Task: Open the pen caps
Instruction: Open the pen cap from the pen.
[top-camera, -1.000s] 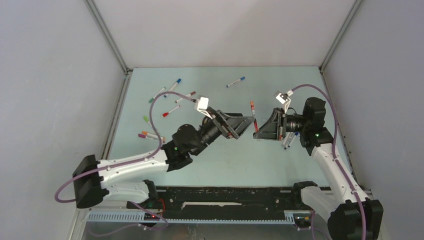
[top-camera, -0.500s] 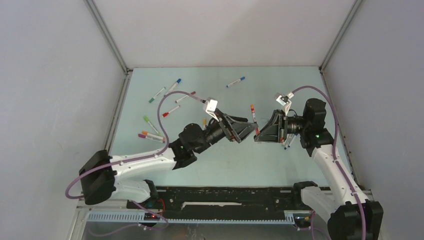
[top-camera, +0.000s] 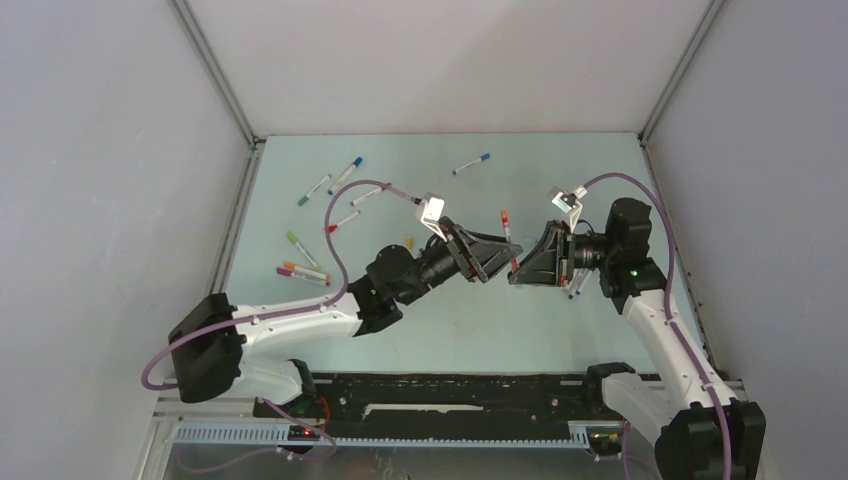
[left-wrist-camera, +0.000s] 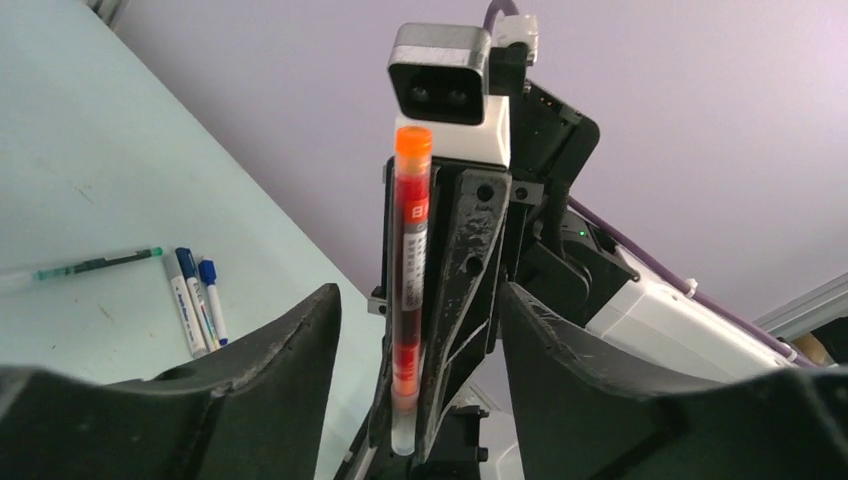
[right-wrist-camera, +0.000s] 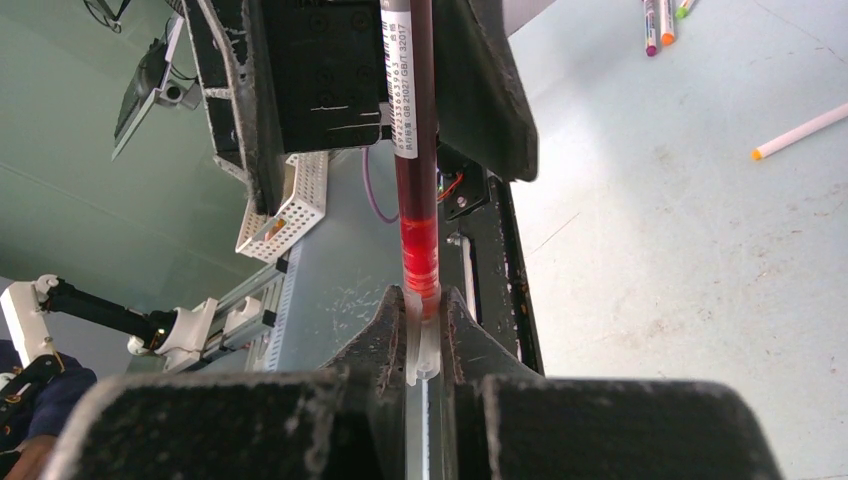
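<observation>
Gripping red pen (right-wrist-camera: 417, 150) roughly level by near end, right gripper (right-wrist-camera: 425, 335) clenched on it. Straddling pen with left gripper (left-wrist-camera: 413, 300), spread wide, no contact. Seeing orange cap (left-wrist-camera: 413, 140) on pen's far end, mid-air between arms.

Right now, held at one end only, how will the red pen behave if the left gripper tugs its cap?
The red pen looks stiff: it sticks straight out from the right gripper. Clamped only at one end, it may pivot or slip under a sideways tug on the orange cap. Its smooth round barrel probably rolls if dropped.
</observation>
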